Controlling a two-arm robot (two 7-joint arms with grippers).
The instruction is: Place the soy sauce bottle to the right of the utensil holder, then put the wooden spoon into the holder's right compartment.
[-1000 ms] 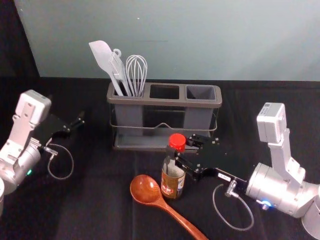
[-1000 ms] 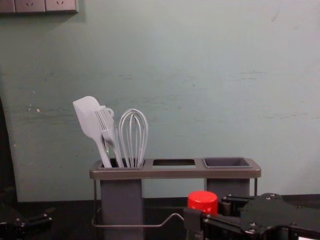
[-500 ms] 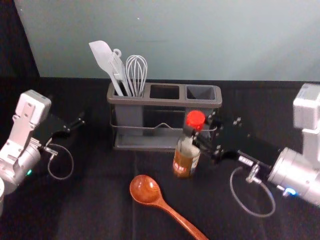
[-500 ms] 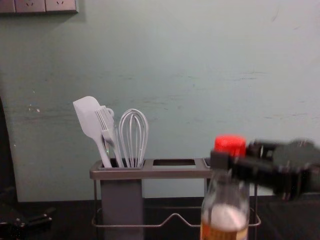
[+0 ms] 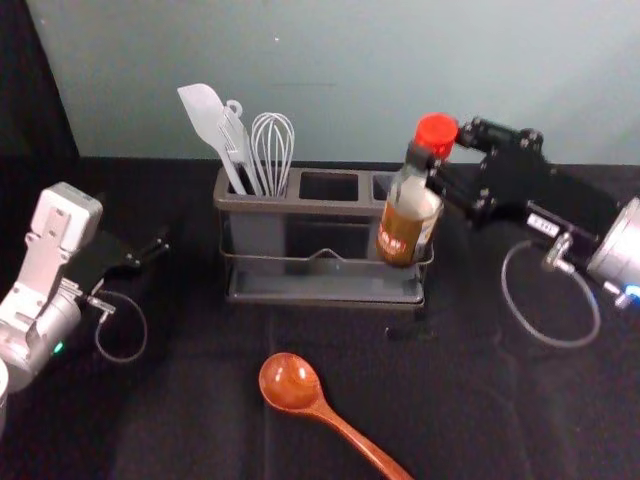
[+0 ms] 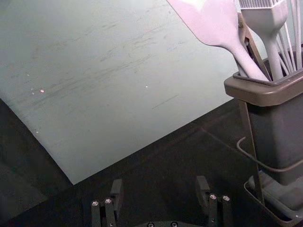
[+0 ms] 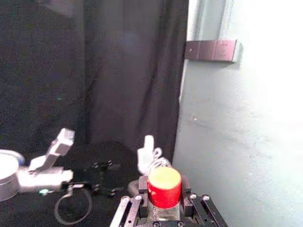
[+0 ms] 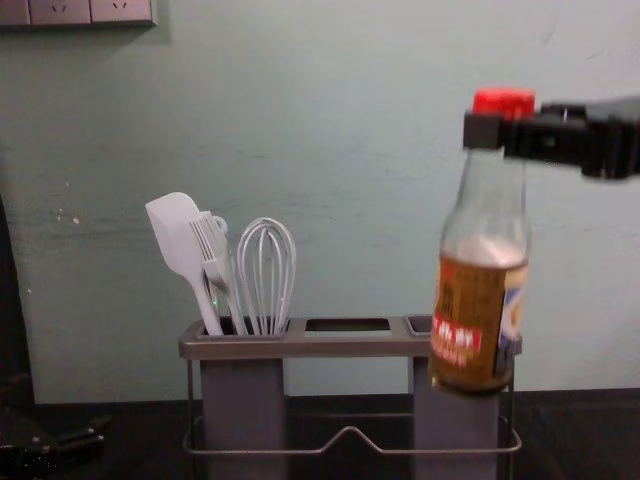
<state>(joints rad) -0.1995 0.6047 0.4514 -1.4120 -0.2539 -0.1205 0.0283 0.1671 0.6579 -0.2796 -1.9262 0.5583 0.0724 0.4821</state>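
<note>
Risk: the clear glass soy sauce bottle [image 5: 403, 232], aloft before the right end of the grey plastic utensil holder [image 5: 300, 204], may clip its rim if moved sideways too low; gripped only high up, it could then swing. Right gripper [image 7: 164, 186] closed around the bottle's neck, below the red cap. Left gripper [image 6: 159, 183] idle towards the black-clothed table's [image 5: 180, 410] left edge, fingers wide apart. Glossy brown wooden spoon [image 5: 290, 382] lies towards the near edge.

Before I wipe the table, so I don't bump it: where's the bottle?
In the head view, the bottle is right of centre, held up by the right end effector, in front of the holder's right end.
</note>
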